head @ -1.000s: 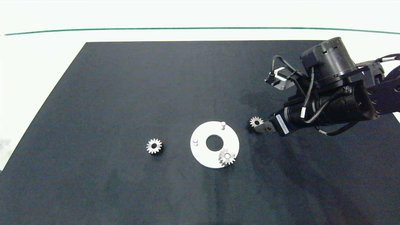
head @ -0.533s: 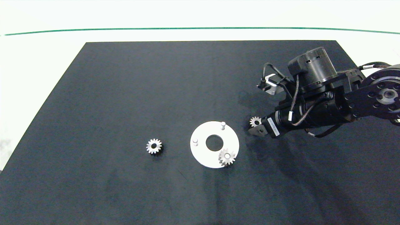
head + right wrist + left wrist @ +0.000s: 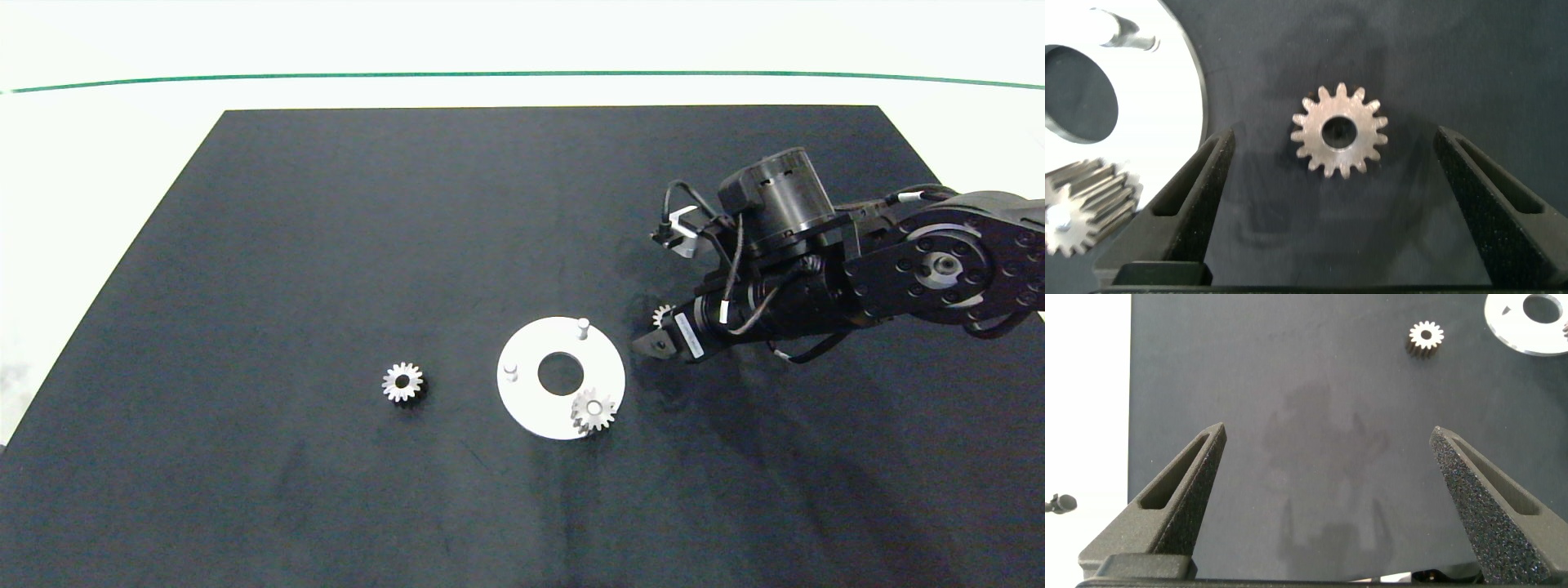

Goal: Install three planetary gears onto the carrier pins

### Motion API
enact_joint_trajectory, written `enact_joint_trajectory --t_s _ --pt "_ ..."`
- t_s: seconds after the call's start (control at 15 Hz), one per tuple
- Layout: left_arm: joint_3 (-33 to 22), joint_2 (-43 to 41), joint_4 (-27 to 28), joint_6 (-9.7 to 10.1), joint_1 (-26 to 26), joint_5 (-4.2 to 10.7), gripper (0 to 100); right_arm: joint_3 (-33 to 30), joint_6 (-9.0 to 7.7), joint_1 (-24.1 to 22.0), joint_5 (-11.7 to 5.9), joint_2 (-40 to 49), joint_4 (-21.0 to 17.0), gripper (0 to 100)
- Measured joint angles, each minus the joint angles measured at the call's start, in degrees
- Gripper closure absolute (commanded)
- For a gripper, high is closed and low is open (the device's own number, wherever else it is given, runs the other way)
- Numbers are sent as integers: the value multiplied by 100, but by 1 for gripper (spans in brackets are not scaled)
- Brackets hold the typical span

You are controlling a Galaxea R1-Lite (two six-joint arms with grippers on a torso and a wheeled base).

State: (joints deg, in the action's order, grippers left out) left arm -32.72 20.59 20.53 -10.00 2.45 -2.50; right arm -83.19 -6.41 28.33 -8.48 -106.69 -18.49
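Right wrist view: released right tool (image 3: pixel 1331 204) straddles flat-lying gear (image 3: pixel 1339 131), bore upward.

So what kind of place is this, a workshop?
Probably a robot test bench: a plain black mat, small metal gears beside a white disc with pins, and the right gripper over one gear.

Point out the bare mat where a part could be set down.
Bare mat: everything behind the white disc, and left of the loose gear. Crowded: between the disc and right tool, open around a gear.
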Motion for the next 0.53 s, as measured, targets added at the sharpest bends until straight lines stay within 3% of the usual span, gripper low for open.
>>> enact_joint_trajectory --t_s 0.53 --pt "-11 33 -9 -4 0 -2 0 -35 -2 -22 5 -39 119 22"
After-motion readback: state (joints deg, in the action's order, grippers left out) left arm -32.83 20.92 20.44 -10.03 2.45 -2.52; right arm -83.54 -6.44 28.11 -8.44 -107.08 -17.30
